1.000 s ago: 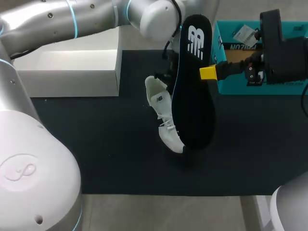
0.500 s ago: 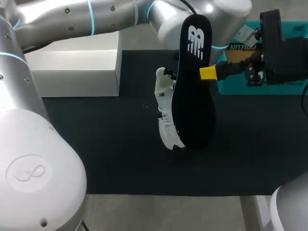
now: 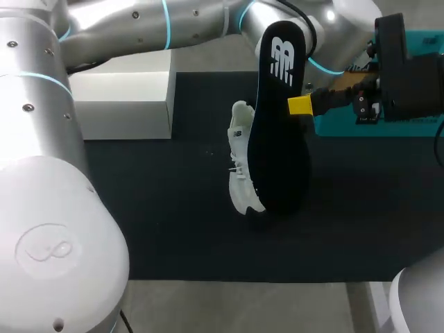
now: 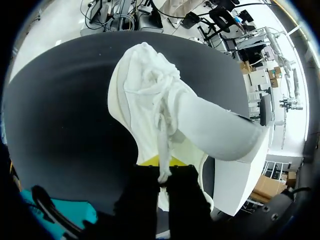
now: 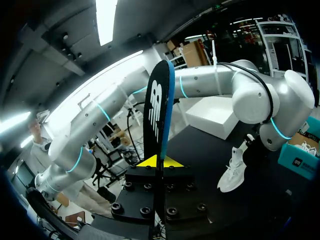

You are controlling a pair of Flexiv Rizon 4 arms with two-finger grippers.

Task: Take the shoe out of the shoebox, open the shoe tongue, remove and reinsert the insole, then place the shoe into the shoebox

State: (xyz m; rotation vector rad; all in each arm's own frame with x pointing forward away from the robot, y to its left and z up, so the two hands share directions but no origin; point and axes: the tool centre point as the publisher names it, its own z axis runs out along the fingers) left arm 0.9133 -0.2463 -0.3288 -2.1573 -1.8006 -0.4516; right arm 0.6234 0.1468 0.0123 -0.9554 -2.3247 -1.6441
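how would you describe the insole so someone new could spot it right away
Start at the dark mat on the table and look toward the teal shoebox at its right side. Just left of that box, the right tool pinches the insole upright. It is the long black oval with a white logo, unlike the white shoe beside it.

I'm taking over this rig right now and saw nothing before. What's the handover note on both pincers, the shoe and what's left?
Left pincer: shut on the shoe, held toe-down over the mat.
Right pincer: shut on the insole, upright beside the shoe.
Shoebox: at the mat's far edge, by the right pincer.
Done: shoe out of the shoebox, insole out.
Left: reinsert insole, put shoe back into shoebox.
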